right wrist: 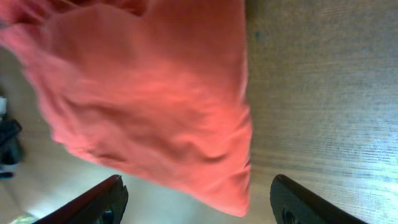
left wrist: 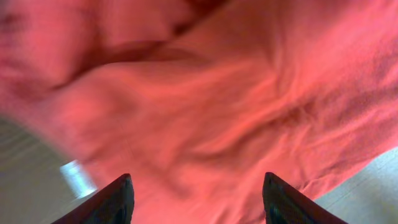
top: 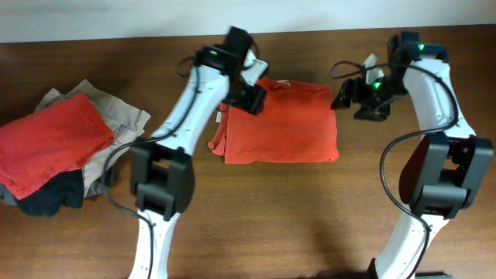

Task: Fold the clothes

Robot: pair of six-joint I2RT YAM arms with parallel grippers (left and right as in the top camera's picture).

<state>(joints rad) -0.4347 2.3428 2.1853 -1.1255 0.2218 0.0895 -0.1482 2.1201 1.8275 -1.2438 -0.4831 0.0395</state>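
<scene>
An orange-red T-shirt [top: 283, 124] of the clothes lies folded into a rectangle in the middle of the wooden table. My left gripper [top: 252, 97] hovers over its upper left corner. In the left wrist view its fingers [left wrist: 118, 199] stand apart over wrinkled red cloth [left wrist: 211, 112], open. My right gripper [top: 353, 97] is just off the shirt's upper right corner. It is open in the right wrist view, and the shirt's corner [right wrist: 230, 193] lies on the table between the spread fingers [right wrist: 298, 202], touching neither.
A pile of more clothes sits at the table's left end: a red shirt [top: 50, 147] on top, a beige garment [top: 116, 116] behind it and a dark one [top: 50, 198] beneath. Bare wood [top: 310, 209] shows in front of the folded shirt.
</scene>
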